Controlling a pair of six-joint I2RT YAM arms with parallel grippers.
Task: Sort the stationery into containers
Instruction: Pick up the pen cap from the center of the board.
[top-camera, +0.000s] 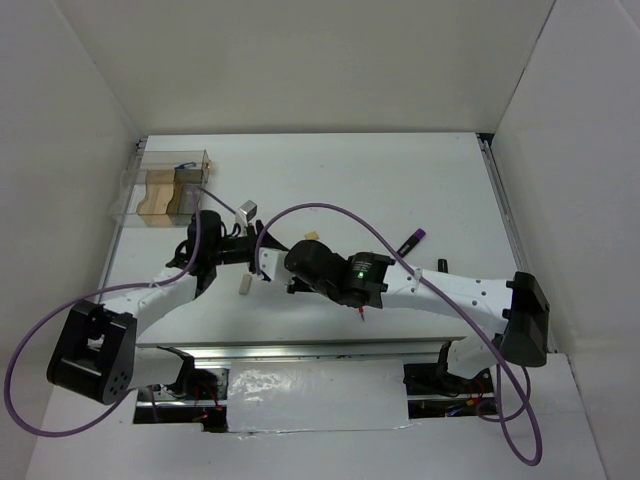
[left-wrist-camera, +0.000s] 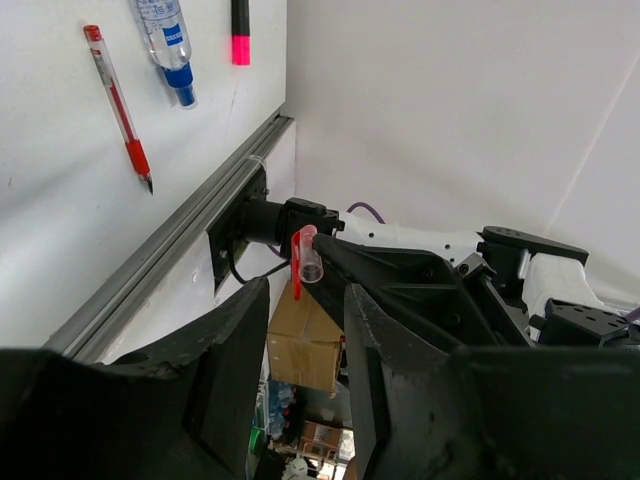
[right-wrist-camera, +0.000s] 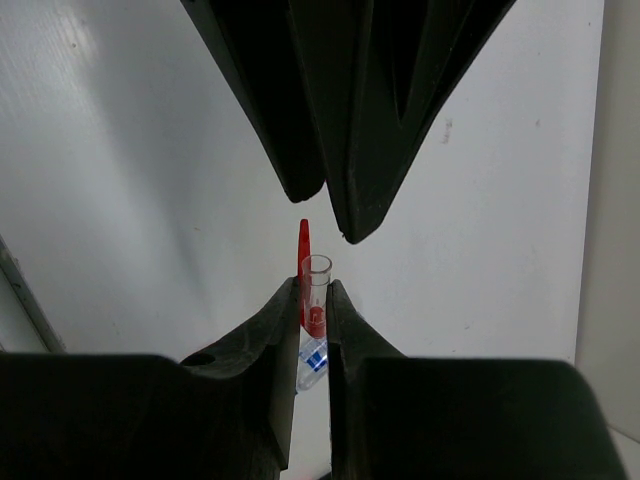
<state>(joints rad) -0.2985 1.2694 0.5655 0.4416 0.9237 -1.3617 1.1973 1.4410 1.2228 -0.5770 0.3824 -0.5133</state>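
Observation:
My right gripper (right-wrist-camera: 315, 290) is shut on a clear pen cap with a red clip (right-wrist-camera: 316, 272), held above the table. My left gripper (left-wrist-camera: 305, 300) is open, with its tips (right-wrist-camera: 335, 215) just beyond the cap (left-wrist-camera: 306, 262) and apart from it. Both grippers meet at the table's middle, left (top-camera: 252, 248) and right (top-camera: 270, 264). A red pen (left-wrist-camera: 118, 105), a clear blue-capped tube (left-wrist-camera: 170, 45) and a pink-black marker (left-wrist-camera: 240, 30) lie near the front edge. A purple marker (top-camera: 412, 241) and a tan eraser (top-camera: 312, 235) lie further back. The clear compartment box (top-camera: 165, 190) stands at the far left.
A pale block (top-camera: 243, 285) lies below the grippers. Tan and brown blocks show through the box walls. A metal rail (left-wrist-camera: 170, 260) runs along the table's front edge. White walls close in the table on three sides. Purple cables loop over both arms.

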